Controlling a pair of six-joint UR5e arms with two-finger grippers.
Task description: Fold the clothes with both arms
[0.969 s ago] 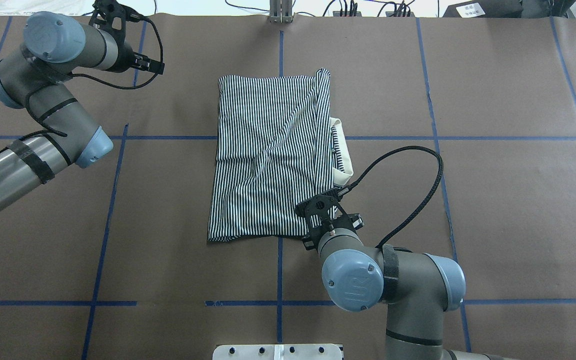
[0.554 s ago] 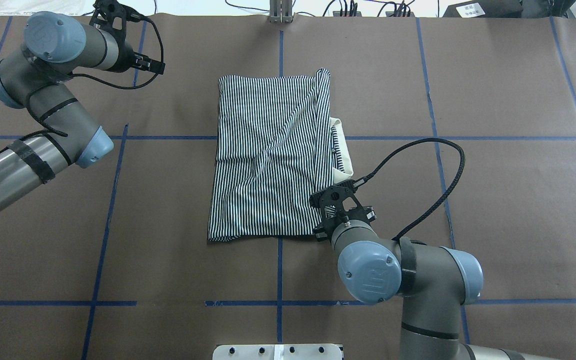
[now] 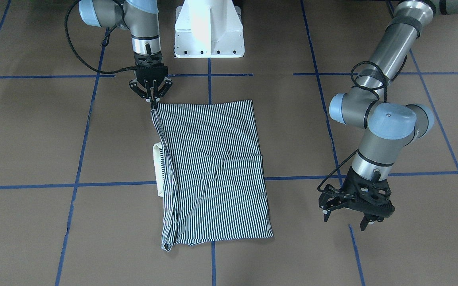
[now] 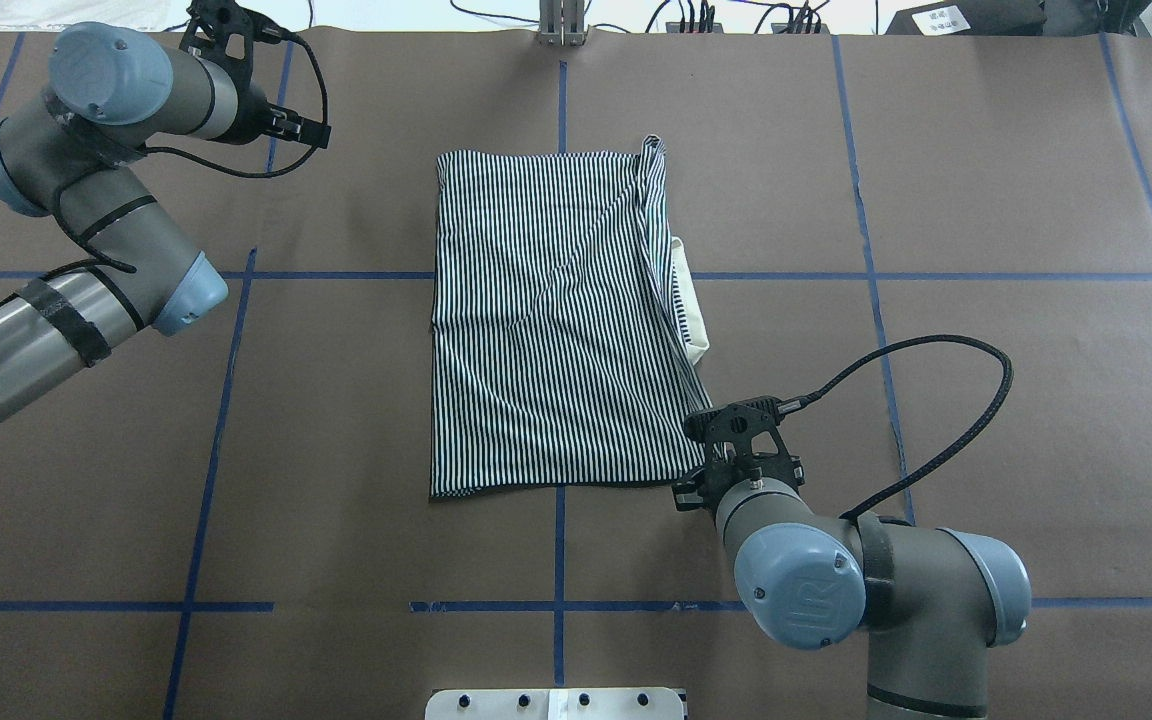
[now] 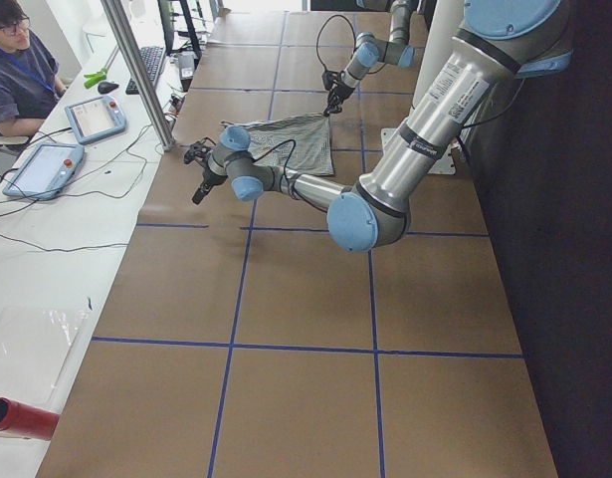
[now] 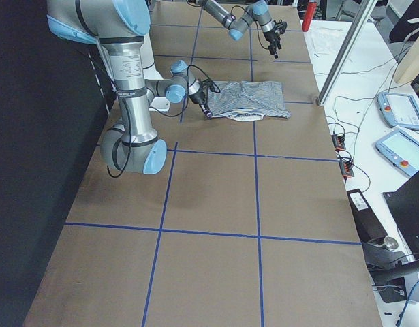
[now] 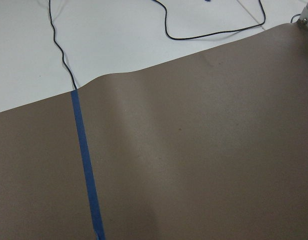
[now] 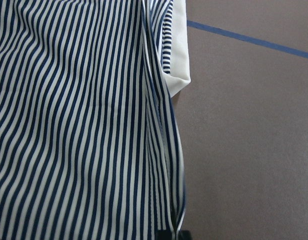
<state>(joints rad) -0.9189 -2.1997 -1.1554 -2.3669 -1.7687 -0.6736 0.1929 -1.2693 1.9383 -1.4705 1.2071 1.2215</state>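
Note:
The clothes, one striped polo shirt (image 4: 556, 320), lie folded into a tall rectangle at the table's middle. The cream collar (image 4: 693, 315) pokes out from under the right edge. My right gripper (image 3: 153, 105) is shut on the shirt's corner nearest the robot, at the edge where the collar shows. The right wrist view shows the stripes (image 8: 83, 120), the collar (image 8: 176, 50) and the pinched hem at the bottom. My left gripper (image 3: 346, 221) hangs open over bare paper, well off the shirt's far left corner. Nothing is between its fingers.
Brown paper with blue tape lines (image 4: 226, 400) covers the table. The white pedestal base (image 3: 209, 31) stands at the robot's edge. A metal post (image 4: 561, 25) and cables (image 7: 169, 30) lie beyond the far edge. A person (image 5: 12, 70) sits by tablets there.
My right gripper has moved right and toward the robot, pulling the shirt's near corner outward. The cloth lies flatter and wider at the near hem. The left arm has stayed put.

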